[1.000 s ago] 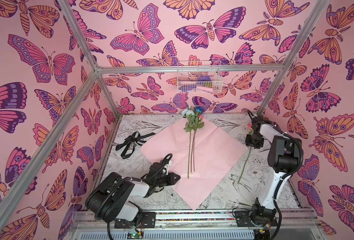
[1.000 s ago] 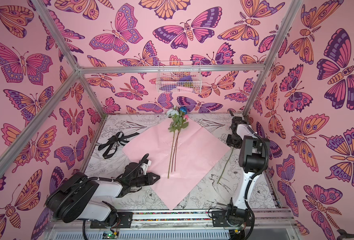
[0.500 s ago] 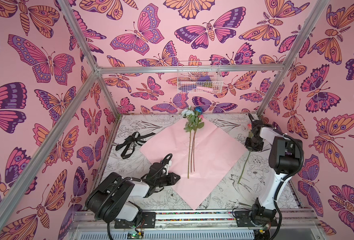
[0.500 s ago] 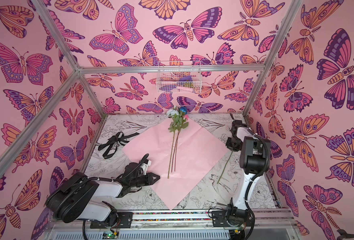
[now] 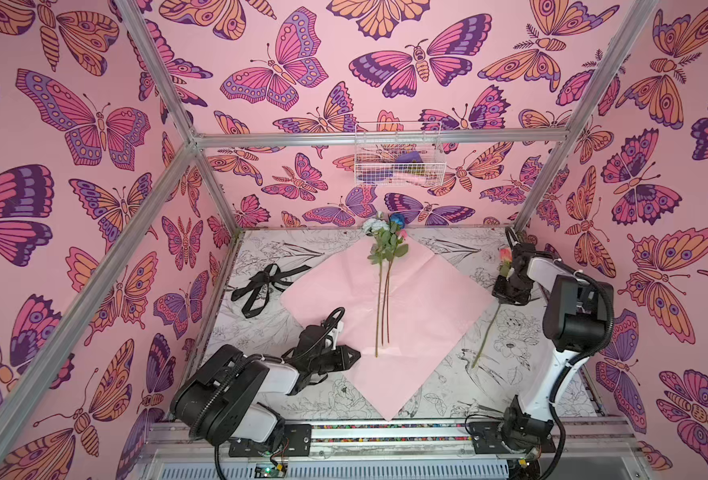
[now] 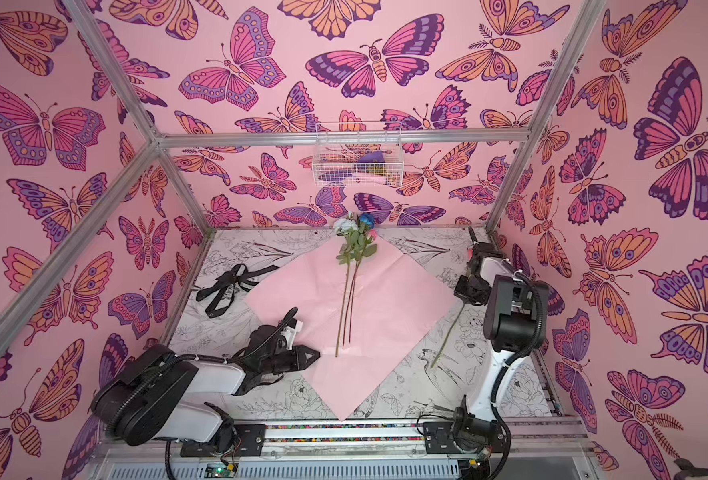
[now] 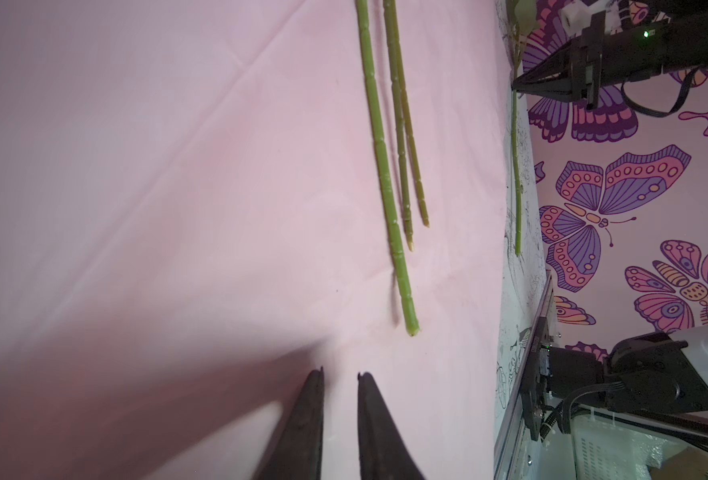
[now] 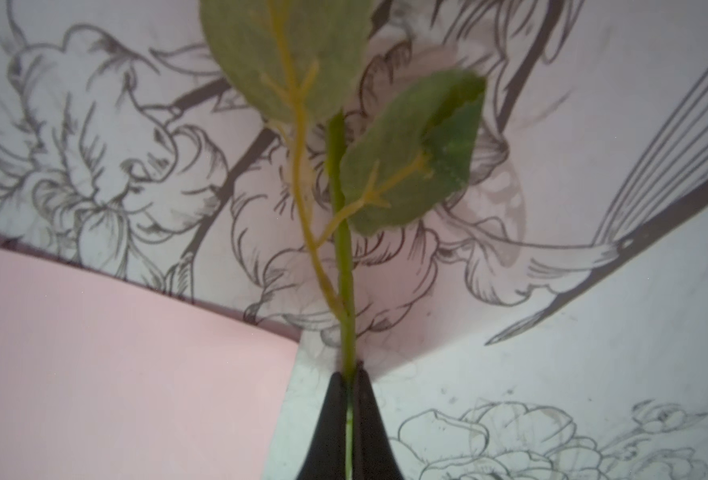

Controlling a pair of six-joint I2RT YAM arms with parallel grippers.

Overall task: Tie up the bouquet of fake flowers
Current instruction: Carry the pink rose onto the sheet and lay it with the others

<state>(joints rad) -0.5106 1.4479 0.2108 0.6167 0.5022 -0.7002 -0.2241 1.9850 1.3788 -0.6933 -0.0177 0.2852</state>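
Newly closed, our right gripper [image 8: 350,372] pinches the stray flower [image 8: 342,249] by its stem at three o'clock, to add it. Our left gripper [image 7: 341,376] waits slightly parted and empty. The bouquet [image 5: 385,249] lies on the paper [image 5: 427,299], blooms toward twelve o'clock.

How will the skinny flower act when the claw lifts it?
The peach-pink fake flower on a thin green stem likely feels light and may droop past the right claw, which pinches one spot. Its smooth stem might twist.

White-and-black arms [image 5: 279,374], ribbed black cables [image 5: 611,311], tapered black end effector fingers [image 7: 302,428]
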